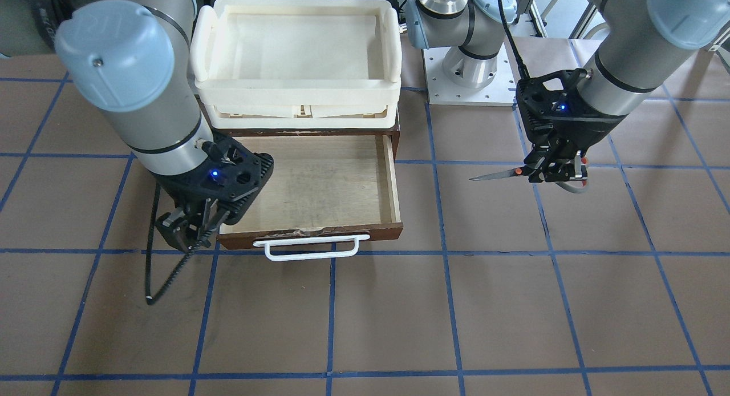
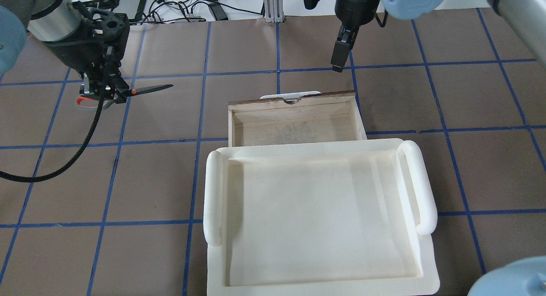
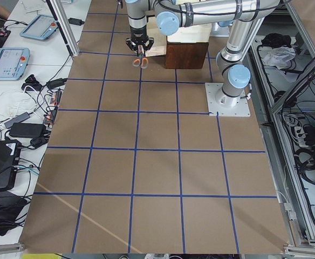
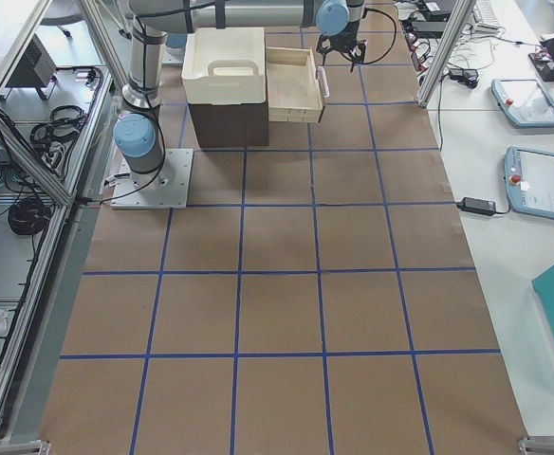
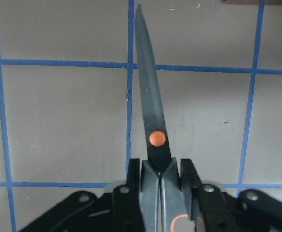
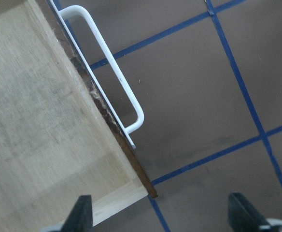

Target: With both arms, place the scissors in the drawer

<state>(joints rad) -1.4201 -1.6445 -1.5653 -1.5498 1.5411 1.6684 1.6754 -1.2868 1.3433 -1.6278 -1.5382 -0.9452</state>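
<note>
- The left pincer (image 2: 103, 92), at the left of the overhead view, was clamped on the scissors (image 2: 147, 90) just behind their orange pivot. Seen from the wrist camera, its fingers (image 5: 133, 170) pressed in from either side.
- The scissors' blades were shut, lay roughly level over the brown counter (image 2: 170, 117) and pointed towards the drawer (image 2: 294, 125). The orange-lined loops stuck out behind the pincer. The scissors were well apart from the drawer, with blue-taped counter between them.
- At centre, the drawer stood pulled out of its dark brown box (image 1: 397, 130). Its pale plywood floor was bare, and its white bar handle (image 1: 311, 249) faced away from the robot.
- A cream-white foam tray (image 2: 315, 146) sat on top of the box, behind the open drawer.
- The right pincer (image 1: 191, 233) hung near the drawer's front corner, by one end of the handle. The wrist camera showed its fingertips (image 6: 83, 212) spread wide with nothing between them, and the corner of the drawer front in view beneath them.
</note>
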